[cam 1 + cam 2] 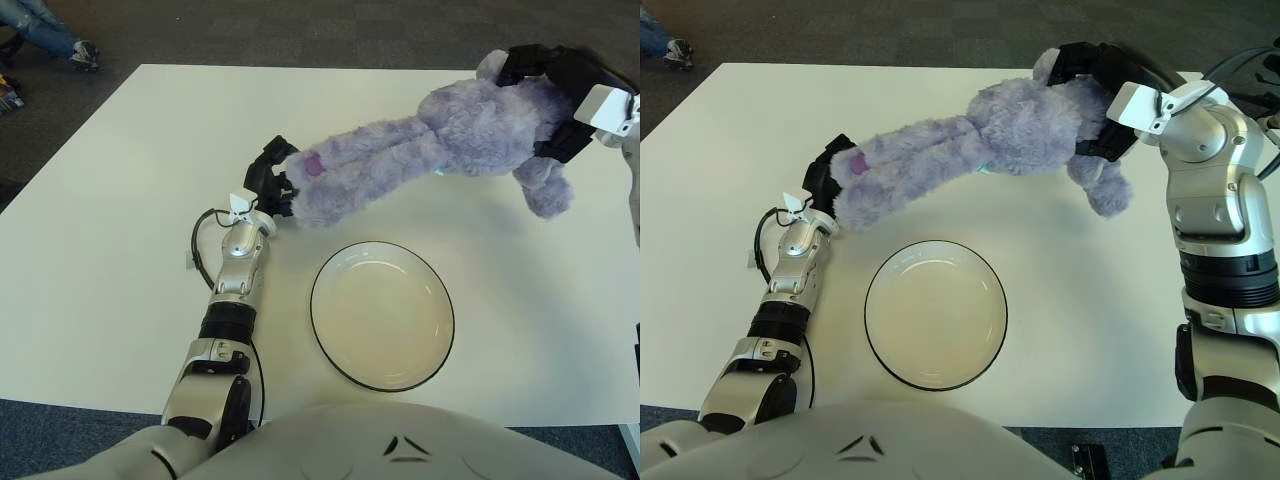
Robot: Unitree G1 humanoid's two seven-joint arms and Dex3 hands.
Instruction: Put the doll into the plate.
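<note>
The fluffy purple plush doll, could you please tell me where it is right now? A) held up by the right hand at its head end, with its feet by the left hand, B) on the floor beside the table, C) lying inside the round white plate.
A: the right hand grips the fluffy purple plush doll at its head end, its feet reach the left hand, and the round white plate holds nothing.
</note>
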